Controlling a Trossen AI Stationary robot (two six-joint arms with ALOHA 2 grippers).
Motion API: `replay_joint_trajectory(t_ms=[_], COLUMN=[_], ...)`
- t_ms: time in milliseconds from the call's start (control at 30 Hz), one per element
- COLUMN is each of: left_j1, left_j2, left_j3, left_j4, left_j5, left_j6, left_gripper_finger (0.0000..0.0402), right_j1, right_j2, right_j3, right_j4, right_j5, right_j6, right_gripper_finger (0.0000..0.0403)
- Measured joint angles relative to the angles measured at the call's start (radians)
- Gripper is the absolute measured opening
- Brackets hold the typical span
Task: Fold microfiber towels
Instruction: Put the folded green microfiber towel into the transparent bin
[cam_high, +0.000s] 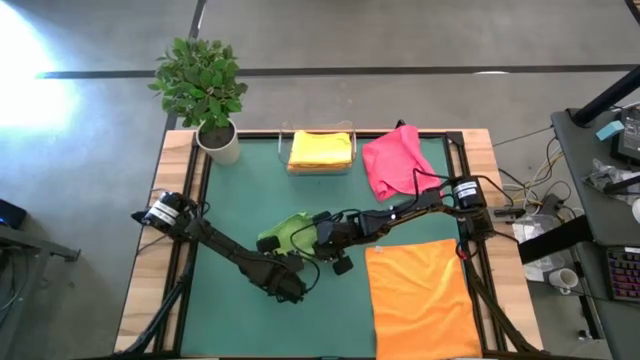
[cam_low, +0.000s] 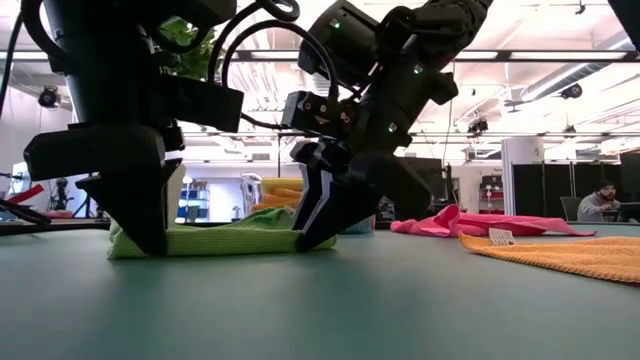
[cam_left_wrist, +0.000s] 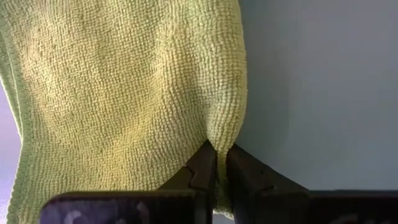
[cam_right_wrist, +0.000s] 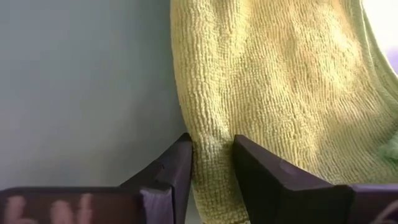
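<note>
1. My left gripper (cam_left_wrist: 216, 163) is pinching one edge of the green microfiber towel (cam_high: 287, 234), fingers clamped tight on the cloth, low on the tabletop (cam_high: 300, 320) near its middle.
2. My right gripper (cam_right_wrist: 212, 163) is straddling the other end of the same edge, fingers partly apart around the pile, not visibly biting yet.
3. I am risking a crooked fold: if the right side slips off, the fold could sag open.
4. The orange towel (cam_high: 420, 295) is lying flat to the right.

Black jointed arms (cam_high: 240, 258), looped black cables, silver-capped shoulder motors.
</note>
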Motion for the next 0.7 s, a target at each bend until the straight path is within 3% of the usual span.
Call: replay_joint_trajectory(t_ms=[200,400,533,700], left_j1=[0.006,0.023,0.033,0.047], left_j2=[0.0,-0.001,-0.016,-0.067], left_j3=[0.0,0.0,0.0,0.025], left_j4=[0.0,0.001,0.0,0.002], left_j5=[0.004,0.006,0.007,0.008], left_j6=[0.025,0.053,0.053,0.074], left_gripper_finger=[0.0015,0.0015,0.0015,0.0015], right_j1=[0.0,0.0,0.0,-0.002], right_j2=[0.0,0.0,0.0,-0.018], right_j3=[0.0,0.0,0.007,0.067], right_j4=[-0.002,-0.003,-0.022,-0.197], right_j5=[0.002,0.001,-0.001,-0.002], right_j6=[0.01,0.028,0.037,0.065], right_gripper_finger=[0.0097,0.0019,0.0011,0.0009])
